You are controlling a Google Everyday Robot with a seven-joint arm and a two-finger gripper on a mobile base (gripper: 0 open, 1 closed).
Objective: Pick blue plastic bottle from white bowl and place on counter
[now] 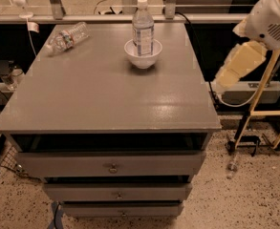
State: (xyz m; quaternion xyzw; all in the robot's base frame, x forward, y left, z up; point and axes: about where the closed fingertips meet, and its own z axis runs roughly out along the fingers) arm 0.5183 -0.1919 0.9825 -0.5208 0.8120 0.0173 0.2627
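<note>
The blue plastic bottle (143, 27), clear with a white cap and a blue-and-white label, stands upright in the white bowl (143, 55) at the back middle of the grey counter (111, 94). Only my arm's white joint (273, 18) and cream gripper (239, 63) show, at the right edge, beside and above the counter's right side. My gripper itself is in view. Nothing touches the bottle.
A clear bottle with a reddish label (67, 36) lies on its side at the counter's back left. Three drawers (112, 165) sit below the top. A metal rail (106, 17) runs behind the counter. A stand and cables (254, 113) are on the right.
</note>
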